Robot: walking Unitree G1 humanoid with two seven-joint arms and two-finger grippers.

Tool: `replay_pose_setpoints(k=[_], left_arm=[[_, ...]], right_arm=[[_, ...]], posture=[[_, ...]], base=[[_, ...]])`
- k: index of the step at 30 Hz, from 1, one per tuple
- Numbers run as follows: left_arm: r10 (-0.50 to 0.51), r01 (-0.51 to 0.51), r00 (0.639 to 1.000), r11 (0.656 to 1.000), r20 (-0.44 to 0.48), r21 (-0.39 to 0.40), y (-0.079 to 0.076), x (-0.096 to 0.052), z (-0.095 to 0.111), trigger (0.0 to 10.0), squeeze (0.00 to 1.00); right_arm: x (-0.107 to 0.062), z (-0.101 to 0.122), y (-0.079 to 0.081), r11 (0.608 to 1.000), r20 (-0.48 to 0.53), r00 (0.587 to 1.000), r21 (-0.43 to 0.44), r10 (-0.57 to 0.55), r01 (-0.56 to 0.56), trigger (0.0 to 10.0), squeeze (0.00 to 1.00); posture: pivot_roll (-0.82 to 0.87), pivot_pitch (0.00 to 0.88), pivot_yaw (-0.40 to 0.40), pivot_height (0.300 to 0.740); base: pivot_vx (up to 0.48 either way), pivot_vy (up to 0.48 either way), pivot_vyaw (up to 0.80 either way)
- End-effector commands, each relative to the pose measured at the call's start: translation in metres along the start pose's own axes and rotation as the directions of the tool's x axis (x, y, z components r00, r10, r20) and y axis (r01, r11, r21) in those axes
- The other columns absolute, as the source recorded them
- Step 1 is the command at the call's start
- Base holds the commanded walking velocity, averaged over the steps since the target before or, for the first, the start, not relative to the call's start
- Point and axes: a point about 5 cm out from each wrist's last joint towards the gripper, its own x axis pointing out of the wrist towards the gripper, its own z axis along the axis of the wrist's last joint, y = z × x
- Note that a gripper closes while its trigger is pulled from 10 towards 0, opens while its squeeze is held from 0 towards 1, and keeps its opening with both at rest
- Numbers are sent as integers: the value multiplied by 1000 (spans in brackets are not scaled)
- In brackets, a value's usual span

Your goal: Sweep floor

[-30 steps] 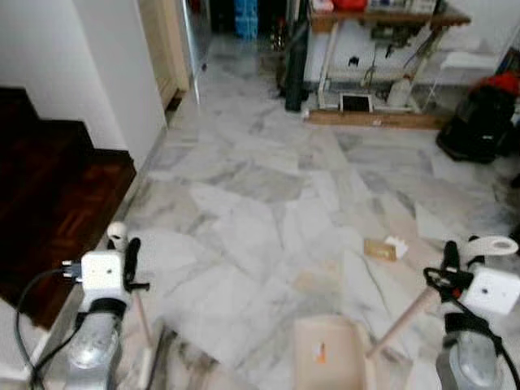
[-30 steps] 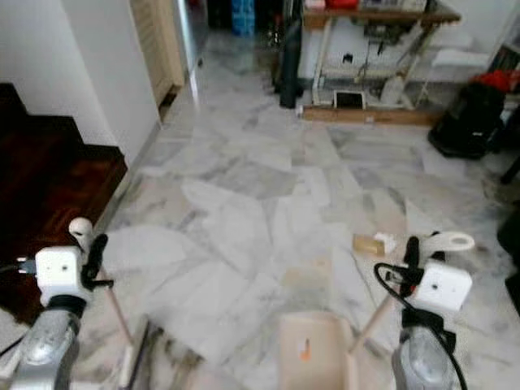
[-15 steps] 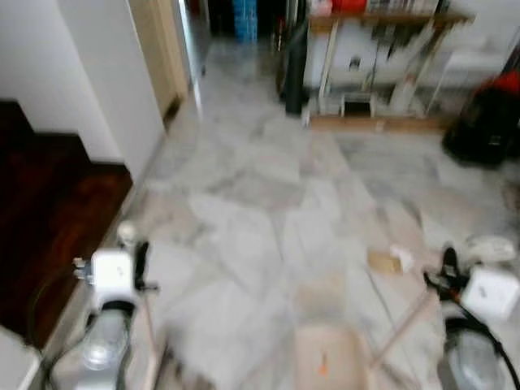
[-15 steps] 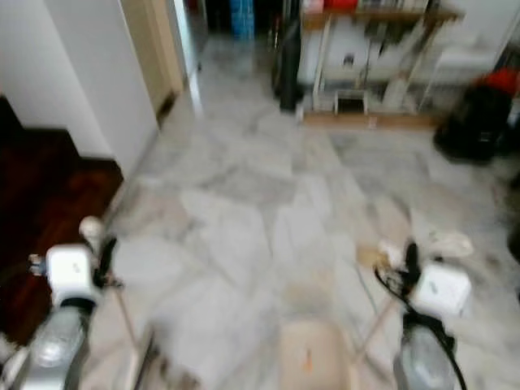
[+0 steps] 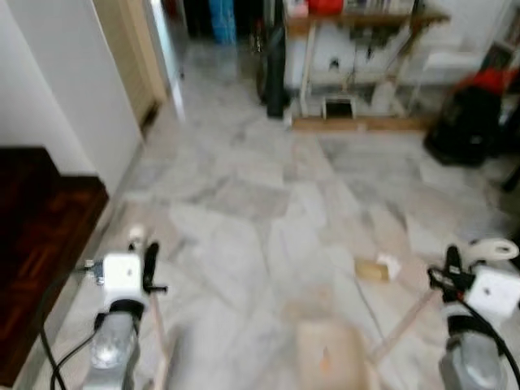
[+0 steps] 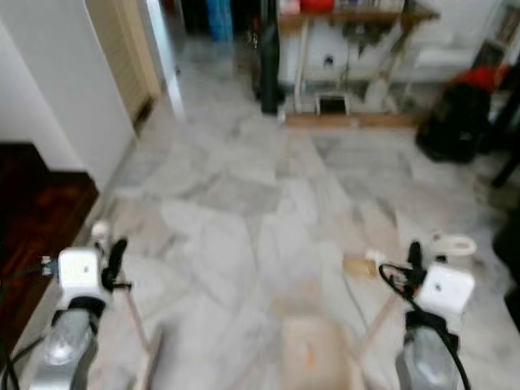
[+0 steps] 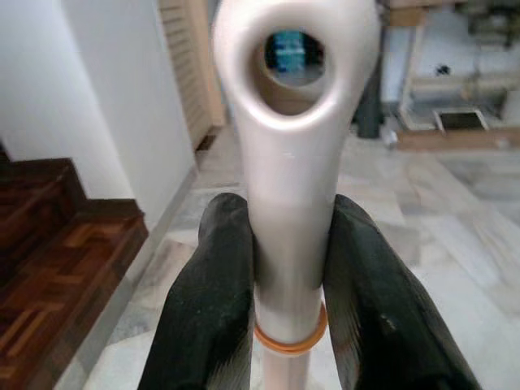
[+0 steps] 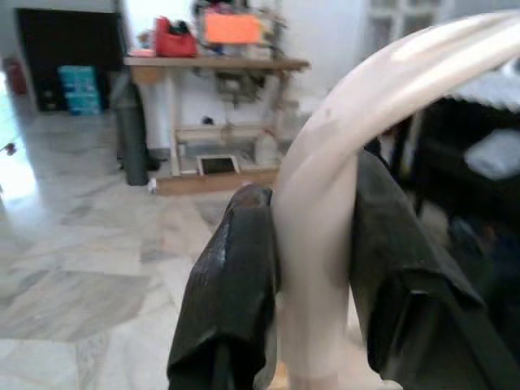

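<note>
Marble floor [image 5: 268,203] spread ahead, blurred; dark wood step [image 5: 41,219] seen at left, table [image 5: 366,20] and black bag [image 5: 467,122] at far end. Beige dustpan [image 5: 329,361] set on floor low at centre, its handle [image 8: 325,244] pinched by right gripper [image 8: 313,268]. Broom handle [image 7: 292,162] clamped between black fingers [image 7: 213,301] of left gripper [image 7: 291,284]. Small cardboard scrap [image 5: 371,269] and white paper bit [image 5: 389,265] lying touching, beyond dustpan, toward right.
</note>
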Motion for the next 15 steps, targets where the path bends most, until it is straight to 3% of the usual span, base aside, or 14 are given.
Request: replay_pose_setpoints(k=[1,15], left_arm=[[16,-16,999,999,28,28,8,2,6,10000,0],[14,-15,999,999,29,30,7,1,7,10000,0]], right_arm=[[4,10,6,1000,47,999,22,13,-14,10000,0],[3,8,9,1000,44,999,23,13,-14,10000,0]], posture=[[-40,0,-3,740],[-33,0,-4,740]], base=[[292,0,0],[293,0,0]])
